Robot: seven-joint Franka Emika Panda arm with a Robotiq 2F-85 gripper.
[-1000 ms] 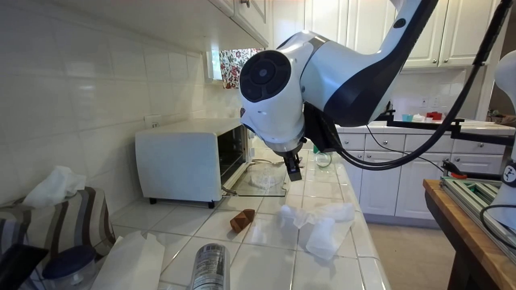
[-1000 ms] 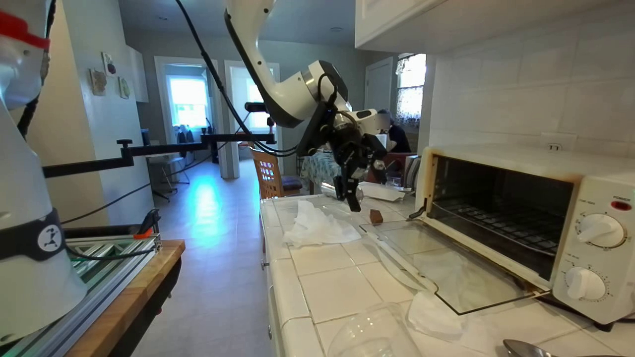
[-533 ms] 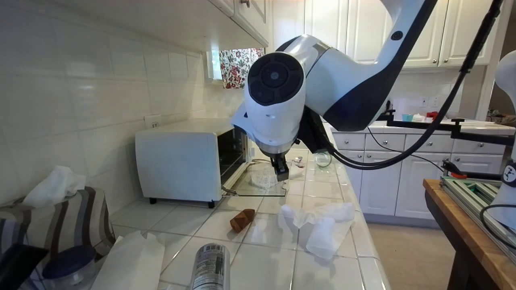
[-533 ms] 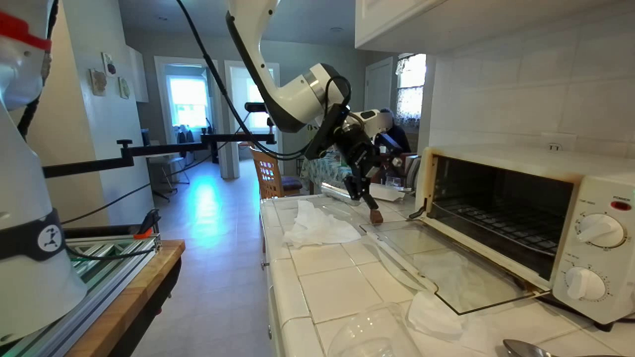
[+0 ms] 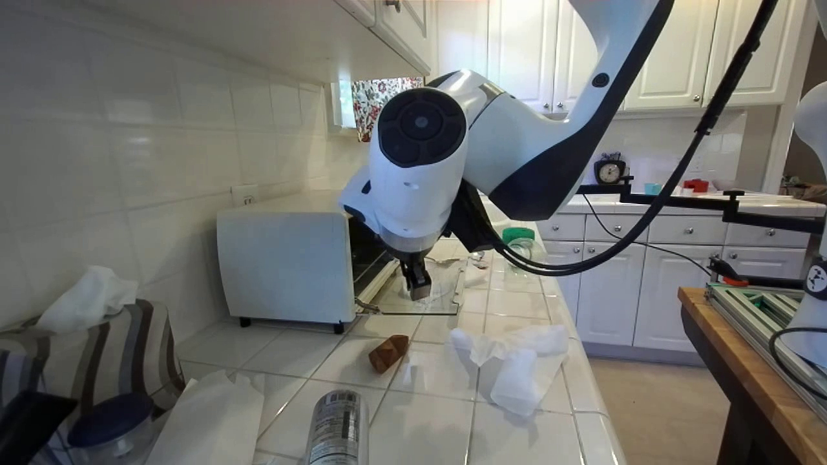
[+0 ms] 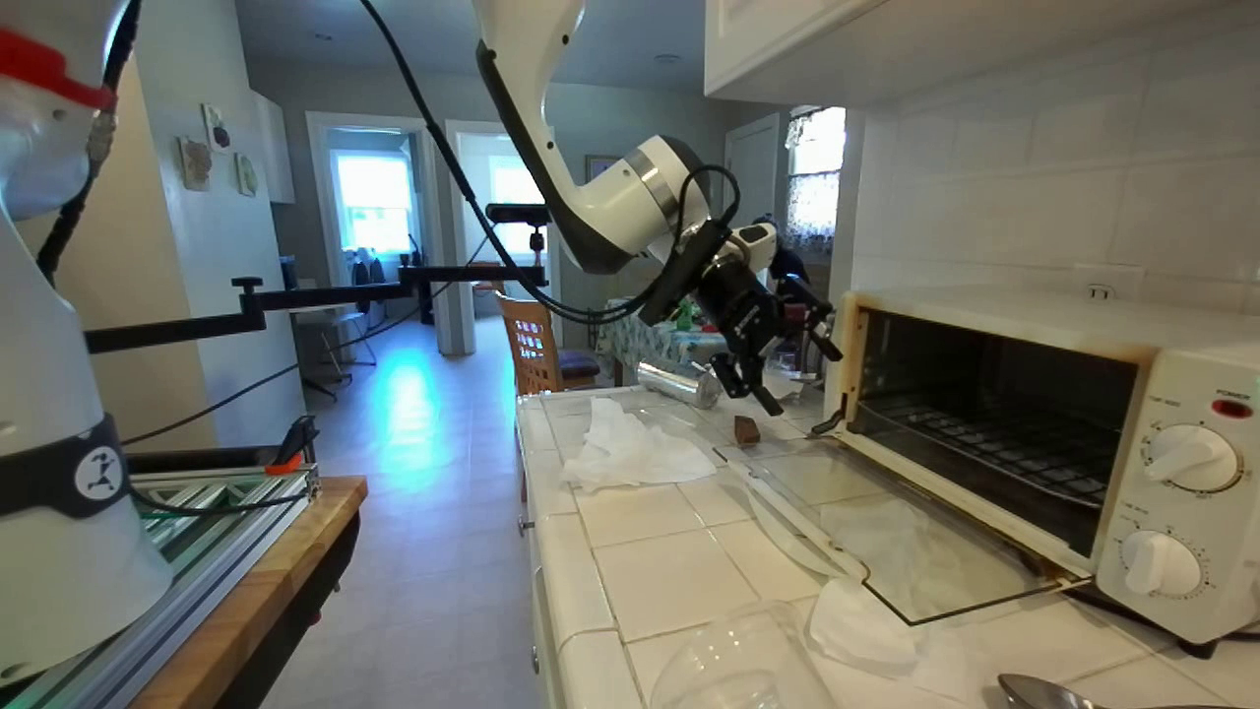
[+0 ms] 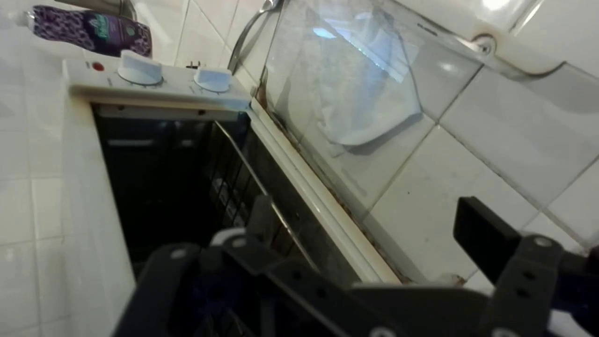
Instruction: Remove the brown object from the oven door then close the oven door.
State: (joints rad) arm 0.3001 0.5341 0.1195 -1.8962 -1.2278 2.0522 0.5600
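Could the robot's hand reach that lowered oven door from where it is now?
Likely yes: the gripper hangs open near the oven door, with nothing visible between them. The brown object lies off the door, on the counter, so shouldn't block it.

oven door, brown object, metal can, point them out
Oven door (image 6: 886,514), in an exterior view: glass pane
Brown object (image 5: 388,353), in an exterior view: faceted side
Metal can (image 5: 336,429), in an exterior view: printed side
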